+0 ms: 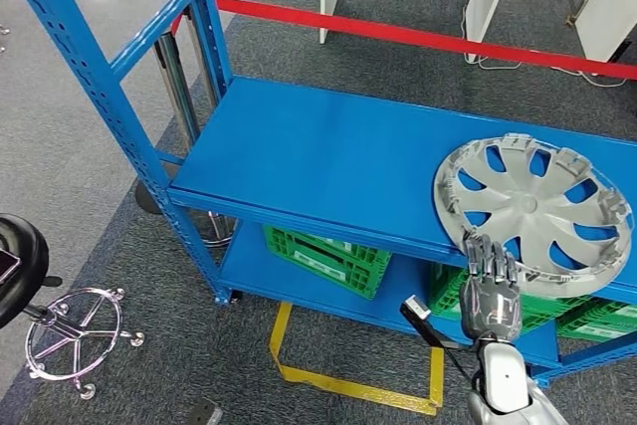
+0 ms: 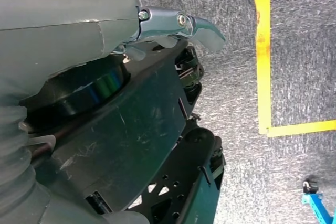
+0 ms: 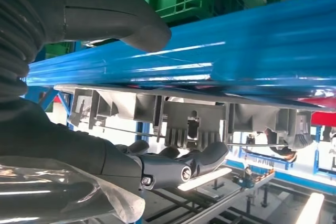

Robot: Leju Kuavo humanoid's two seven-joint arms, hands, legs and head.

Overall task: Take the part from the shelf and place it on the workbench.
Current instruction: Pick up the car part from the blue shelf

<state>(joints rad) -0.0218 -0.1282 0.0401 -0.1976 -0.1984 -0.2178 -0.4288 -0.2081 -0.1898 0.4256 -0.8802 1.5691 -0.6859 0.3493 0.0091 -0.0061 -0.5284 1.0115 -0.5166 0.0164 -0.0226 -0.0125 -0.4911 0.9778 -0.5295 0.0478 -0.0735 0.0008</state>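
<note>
Part: you had the silver wheel cover (image 1: 534, 208) lying flat on the blue shelf (image 1: 316, 161), its near edge overhanging the front lip; it was not lifted.
Right robot hand: your right robot hand (image 1: 491, 286) was raised at the near edge of the wheel cover. The right wrist view showed the thumb (image 3: 118, 22) on one side of the shelf edge and the fingers (image 3: 186, 163) on the other side of the cover's ribbed rim, apart. You could not tell from these pictures whether they had pressed on the rim.
Left robot hand: your left robot hand (image 2: 178, 27) hung beside the body over the grey carpet, holding nothing; its finger spread could not be judged.
Done: you had reached the part, I judge.
Left: a firm hold, the lift, the carry and the set-down on the tabletop.
</note>
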